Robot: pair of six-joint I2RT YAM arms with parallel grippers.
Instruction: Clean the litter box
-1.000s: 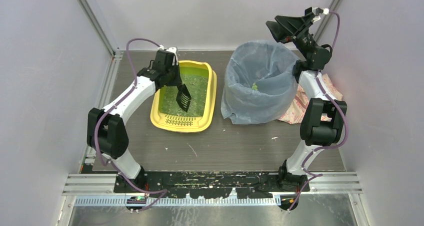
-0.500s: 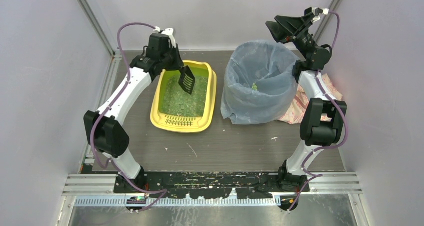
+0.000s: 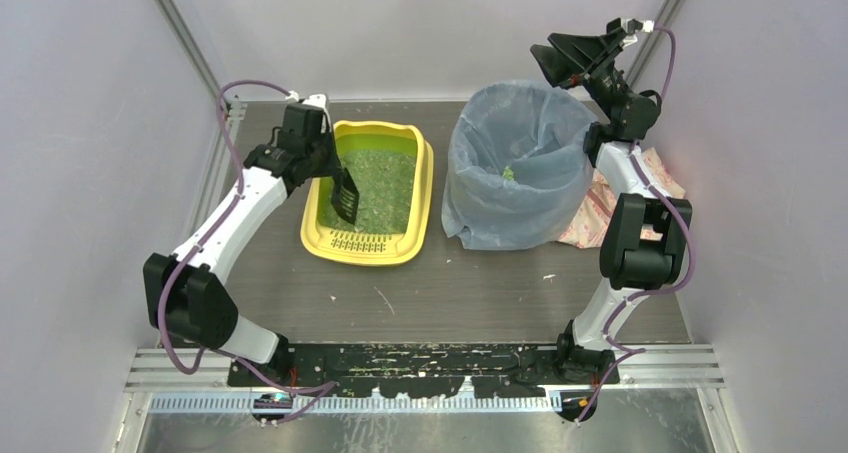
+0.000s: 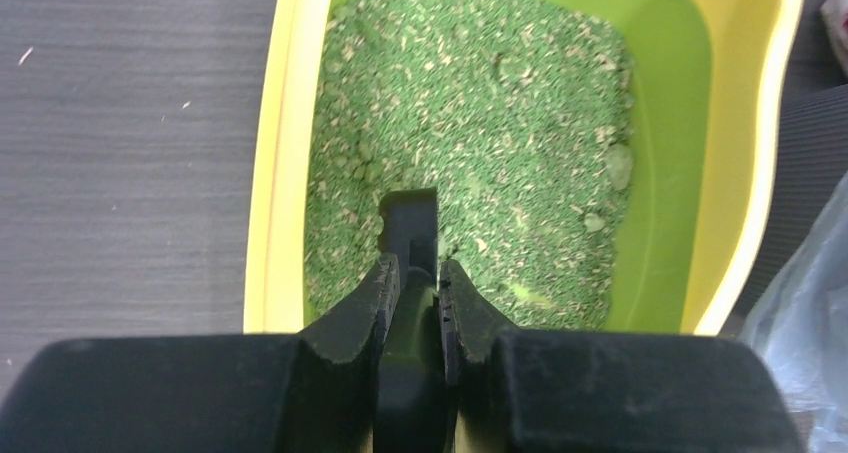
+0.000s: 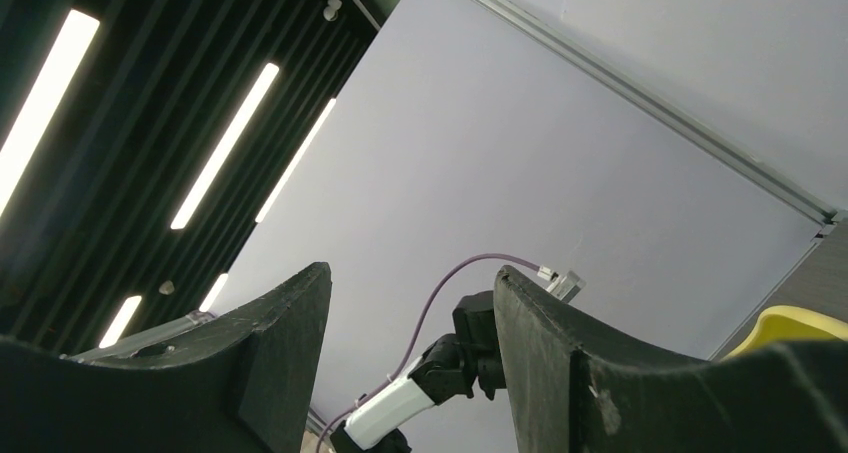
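Note:
The yellow litter box (image 3: 423, 208) with green litter sits at the table's middle left, its slotted grate (image 3: 358, 242) at the near end. It fills the left wrist view (image 4: 265, 183). My left gripper (image 3: 322, 163) is shut on the handle of the black slotted scoop (image 3: 345, 199), whose blade hangs over the litter at the box's left side. In the left wrist view the scoop (image 4: 410, 228) shows between my fingers, edge-on over the litter. My right gripper (image 3: 555, 58) is open and empty, raised high above the far rim of the bin, pointing left.
A tall bin lined with a blue translucent bag (image 3: 515, 168) stands right of the litter box, with a green clump inside. A patterned cloth (image 3: 645, 188) lies behind the right arm. Small crumbs dot the dark table (image 3: 450, 293).
My left gripper has lifted the scoop to the far end of the box, then swung it back down and left over the litter. The right arm has not moved.

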